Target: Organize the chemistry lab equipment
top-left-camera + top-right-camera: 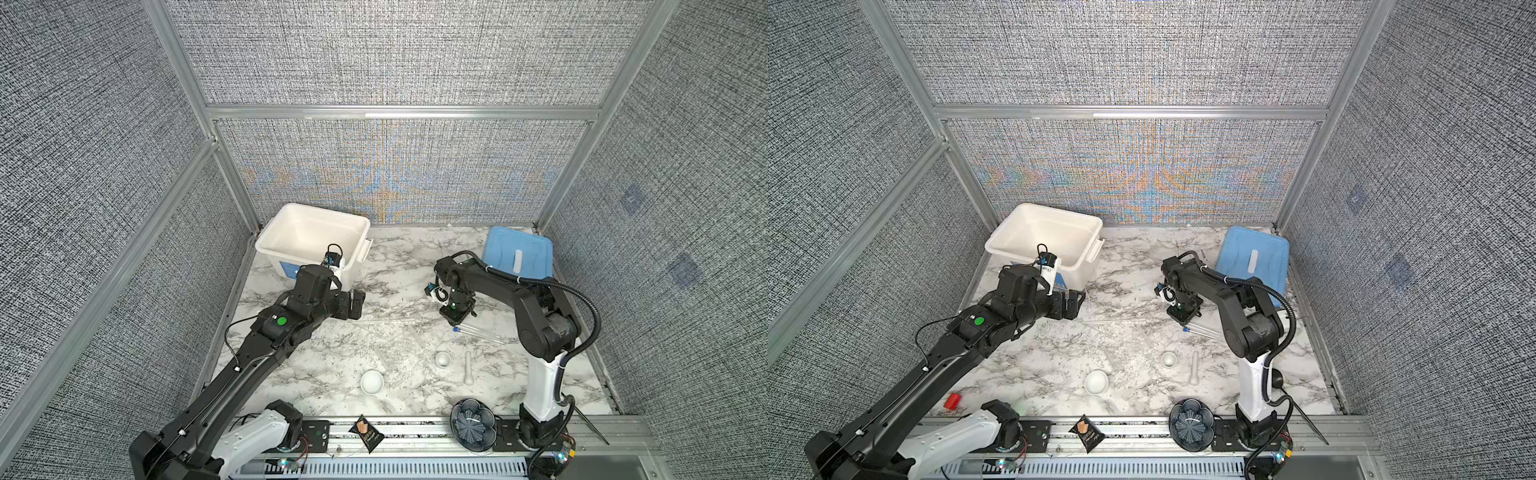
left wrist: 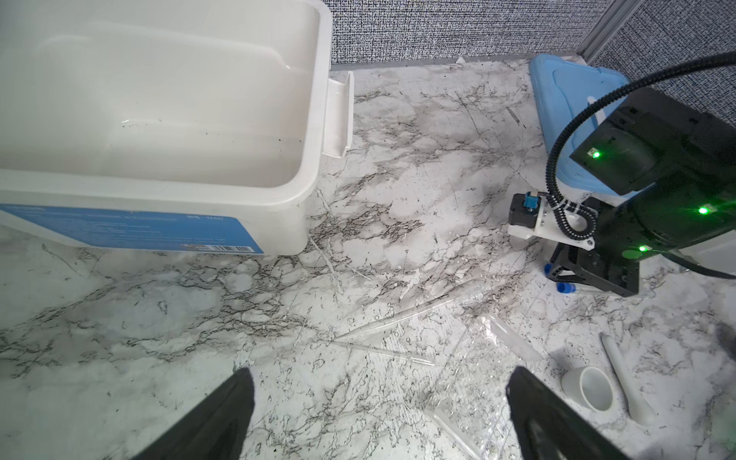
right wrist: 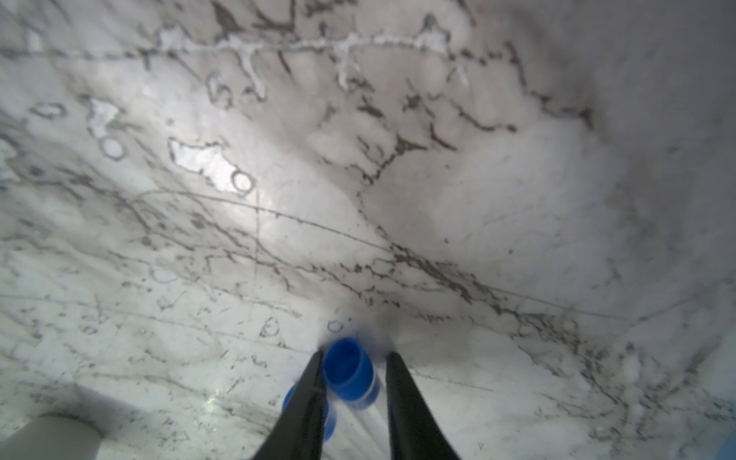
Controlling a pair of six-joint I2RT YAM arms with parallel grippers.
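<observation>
Two slim clear tubes with blue caps [image 1: 478,332] lie side by side on the marble, right of centre in both top views. My right gripper [image 3: 352,354] reaches down over their capped ends. Its jaws stand narrowly open around one tube [image 3: 346,370]: one finger touches the cap and a small gap shows at the other. The second tube's cap [image 3: 288,398] lies outside the jaws. My left gripper [image 2: 380,374] hangs wide open and empty beside the white bin. Two white dishes [image 1: 372,381] [image 1: 443,358], a white pestle [image 1: 468,368] and a clear rack [image 2: 478,378] lie on the table.
A white bin [image 1: 332,214] stands at the back left and a blue lid [image 1: 519,253] at the back right. Thin glass rods [image 2: 398,314] lie mid-table. A dark patterned bowl [image 1: 473,424] and a black snack packet [image 1: 366,432] sit on the front rail. A red object [image 1: 952,401] lies front left.
</observation>
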